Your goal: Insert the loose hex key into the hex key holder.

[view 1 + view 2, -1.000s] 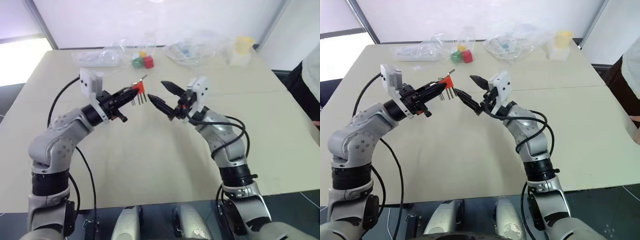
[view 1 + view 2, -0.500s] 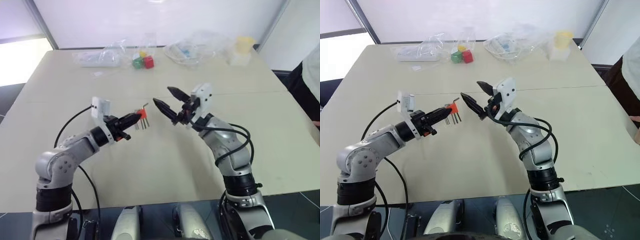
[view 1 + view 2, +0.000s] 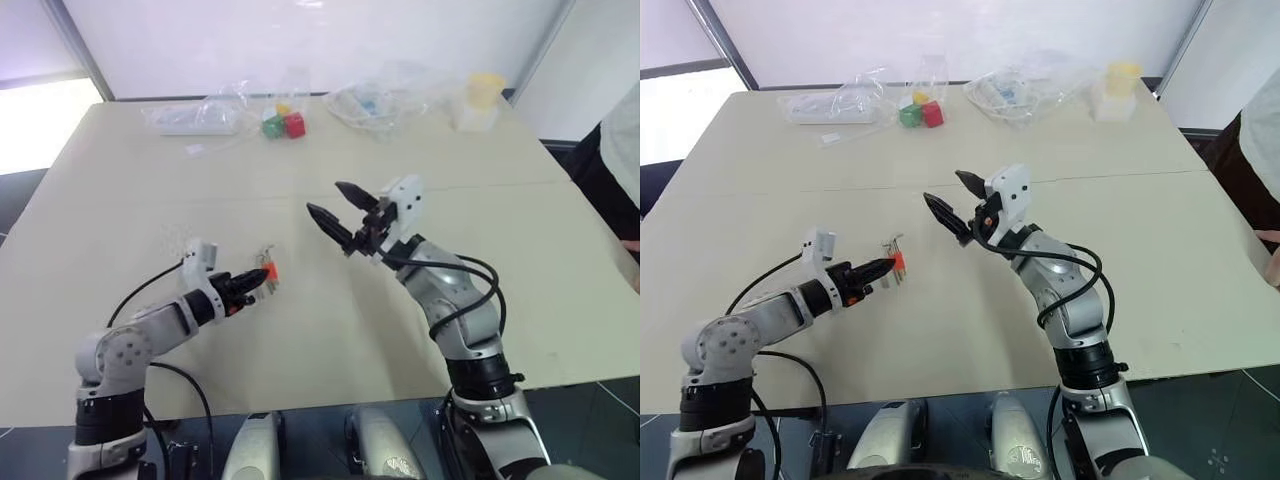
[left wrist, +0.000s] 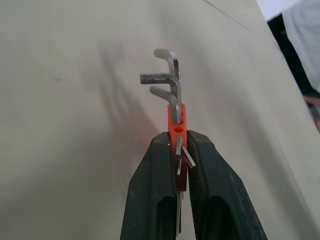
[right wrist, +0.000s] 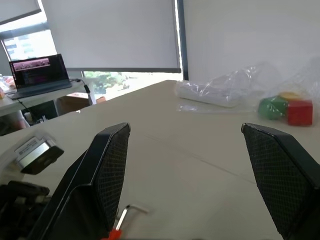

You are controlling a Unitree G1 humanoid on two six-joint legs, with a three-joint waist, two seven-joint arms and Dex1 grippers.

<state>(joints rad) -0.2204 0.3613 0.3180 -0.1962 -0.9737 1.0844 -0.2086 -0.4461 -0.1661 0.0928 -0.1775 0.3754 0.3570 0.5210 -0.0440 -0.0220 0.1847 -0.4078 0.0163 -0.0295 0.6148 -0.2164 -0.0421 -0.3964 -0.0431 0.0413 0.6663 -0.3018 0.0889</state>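
Observation:
My left gripper (image 3: 254,278) is shut on the orange-red hex key holder (image 3: 269,271) and holds it low, just over the beige table (image 3: 300,340), left of centre. In the left wrist view the holder (image 4: 177,120) stands on edge between the black fingers (image 4: 150,190). Several L-shaped grey keys stick out past it, and I cannot tell the loose hex key apart from them. My right gripper (image 3: 326,198) hangs open in the air to the right of the holder and above it. Nothing is between its fingers (image 5: 100,180).
Red and green cubes (image 3: 283,125) lie at the table's far side among clear plastic bags (image 3: 200,115). A yellow cup (image 3: 487,92) stands at the far right. A person (image 3: 622,150) is at the right edge. A laptop (image 5: 40,72) sits beyond the table.
My left gripper has sunk toward the table with the holder, coming nearer and a little left, and its wrist has rolled. The right gripper has sunk a little, open.

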